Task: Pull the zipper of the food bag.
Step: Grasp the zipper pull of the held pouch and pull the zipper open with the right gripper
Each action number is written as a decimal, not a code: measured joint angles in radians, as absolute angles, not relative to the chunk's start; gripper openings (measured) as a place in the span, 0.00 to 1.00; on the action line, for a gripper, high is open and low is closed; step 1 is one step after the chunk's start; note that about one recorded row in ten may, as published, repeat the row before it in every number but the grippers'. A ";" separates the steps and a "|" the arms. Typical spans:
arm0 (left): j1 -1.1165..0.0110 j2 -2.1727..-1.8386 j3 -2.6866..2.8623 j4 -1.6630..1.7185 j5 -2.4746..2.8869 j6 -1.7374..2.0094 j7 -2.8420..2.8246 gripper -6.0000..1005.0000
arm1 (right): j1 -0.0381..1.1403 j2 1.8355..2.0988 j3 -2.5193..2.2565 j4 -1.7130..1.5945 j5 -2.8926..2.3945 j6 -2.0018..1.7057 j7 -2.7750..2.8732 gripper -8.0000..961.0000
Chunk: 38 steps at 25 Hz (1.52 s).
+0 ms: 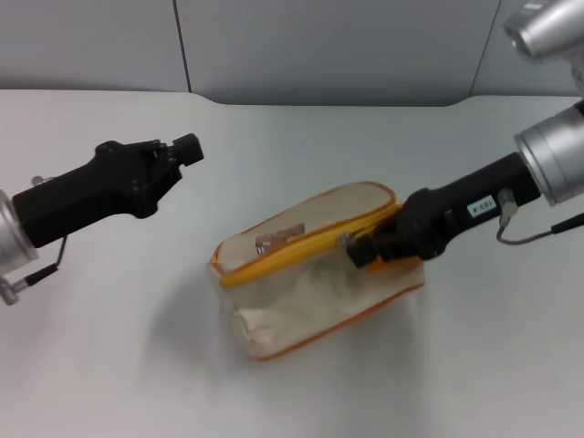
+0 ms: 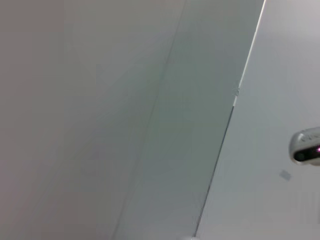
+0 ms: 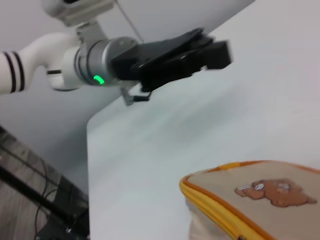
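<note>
- The bag (image 1: 315,274) lies just below the middle of the head view on the white table (image 1: 109,365), its long axis running from lower left to upper right.
- The zipper (image 1: 292,251) runs as an orange-yellow band along the bag's top edge, from the left corner up toward the right end.
- The bear print (image 1: 278,239) shows on the top face, above the zipper; in the right wrist view it sits at lower right (image 3: 272,191).
- The right gripper (image 1: 365,248) comes in from the right edge and rests on the bag's right end, right at the zipper line. Its fingers look closed around the spot where the pull would be, but the pull itself is hidden, so I cannot tell what it has hold of.
- The left gripper (image 1: 187,151) hangs in the air at upper left, well apart from the bag; its fingers look drawn together and carry nothing.
</note>
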<state>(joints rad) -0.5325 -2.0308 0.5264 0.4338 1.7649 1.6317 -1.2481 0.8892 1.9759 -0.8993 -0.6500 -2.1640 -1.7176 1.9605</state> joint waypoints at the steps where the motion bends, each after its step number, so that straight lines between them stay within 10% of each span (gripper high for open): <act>1: -0.533 -2.031 0.526 0.434 1.765 1.632 -1.248 0.01 | 0.889 1.976 -0.899 -0.650 -2.164 -1.718 1.960 0.01; 19: -0.444 -1.989 0.639 0.542 1.905 1.809 -1.230 0.07 | 0.890 1.956 -0.845 -0.642 -2.164 -1.661 1.988 0.01; 27: -0.461 -2.067 0.642 0.540 2.011 1.667 -1.081 0.29 | 0.896 1.956 -0.833 -0.644 -2.161 -1.661 2.012 0.01; 35: -0.494 -2.072 0.647 0.483 2.008 1.545 -0.996 0.44 | 0.900 1.956 -0.833 -0.645 -2.160 -1.659 2.017 0.01; 38: -0.491 -2.070 0.641 0.489 2.007 1.529 -0.988 0.70 | 0.902 1.956 -0.833 -0.644 -2.161 -1.654 2.018 0.01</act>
<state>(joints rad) -0.4913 -2.0702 0.6414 0.4893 2.0067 1.5286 -0.9879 0.9015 1.9559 -0.8329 -0.6442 -2.1610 -1.6537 2.0182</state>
